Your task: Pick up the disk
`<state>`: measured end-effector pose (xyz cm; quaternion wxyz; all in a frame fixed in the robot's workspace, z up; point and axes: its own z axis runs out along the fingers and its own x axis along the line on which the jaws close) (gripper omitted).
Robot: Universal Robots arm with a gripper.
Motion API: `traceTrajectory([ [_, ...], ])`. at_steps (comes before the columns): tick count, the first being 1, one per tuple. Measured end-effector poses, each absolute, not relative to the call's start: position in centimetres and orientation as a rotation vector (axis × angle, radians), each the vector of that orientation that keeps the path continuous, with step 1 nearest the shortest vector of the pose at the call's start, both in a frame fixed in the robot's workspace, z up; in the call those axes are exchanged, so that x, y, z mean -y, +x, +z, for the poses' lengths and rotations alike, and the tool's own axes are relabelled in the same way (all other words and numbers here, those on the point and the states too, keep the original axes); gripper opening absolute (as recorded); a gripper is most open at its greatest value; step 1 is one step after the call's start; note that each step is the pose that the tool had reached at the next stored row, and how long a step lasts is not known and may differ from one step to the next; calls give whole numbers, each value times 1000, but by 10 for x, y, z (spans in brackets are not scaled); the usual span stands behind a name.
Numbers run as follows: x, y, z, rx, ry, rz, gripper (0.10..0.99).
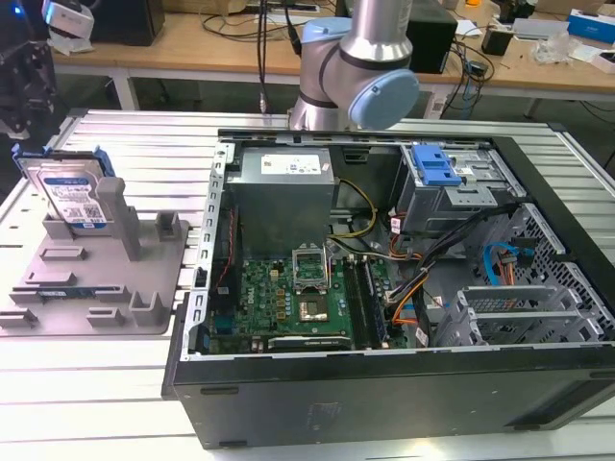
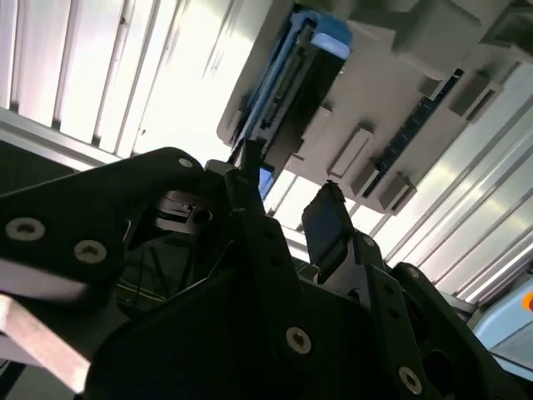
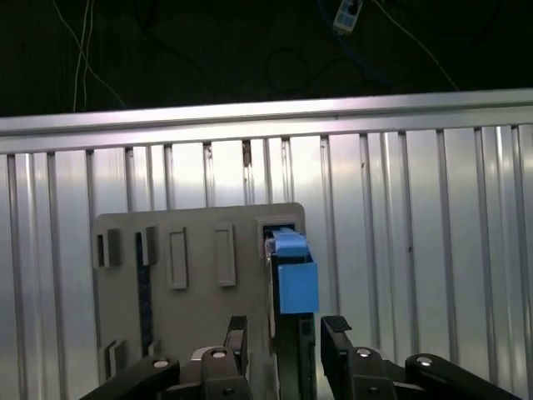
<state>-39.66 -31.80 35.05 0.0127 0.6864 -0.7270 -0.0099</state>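
Flat silver metal disk (image 1: pixel 65 190) with a smooth white-and-blue paper label (image 1: pixel 82 206) (blue plastic side rails (image 1: pixel 58 154)); matt grey plastic fixture tray (image 1: pixel 106 298); ribbed bare-metal table (image 1: pixel 86 384) with a dull sheen.

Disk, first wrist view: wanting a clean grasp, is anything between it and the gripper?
Nothing visible. The open gripper sits over the disk, a finger to each side; it stands upright in the grey fixture tray.

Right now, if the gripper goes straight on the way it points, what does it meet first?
Most likely the disk, standing on edge in the grey tray: in the first wrist view its upper edge lines up between the gripper's open fingers. How far off it is, I cannot tell.
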Motion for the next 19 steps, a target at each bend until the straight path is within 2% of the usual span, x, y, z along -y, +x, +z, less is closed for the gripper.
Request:
traceTrajectory([
  [4, 315, -418, 350, 2264, 2141, -31, 482],
  [19, 315, -415, 347, 2265, 2144, -27, 482],
])
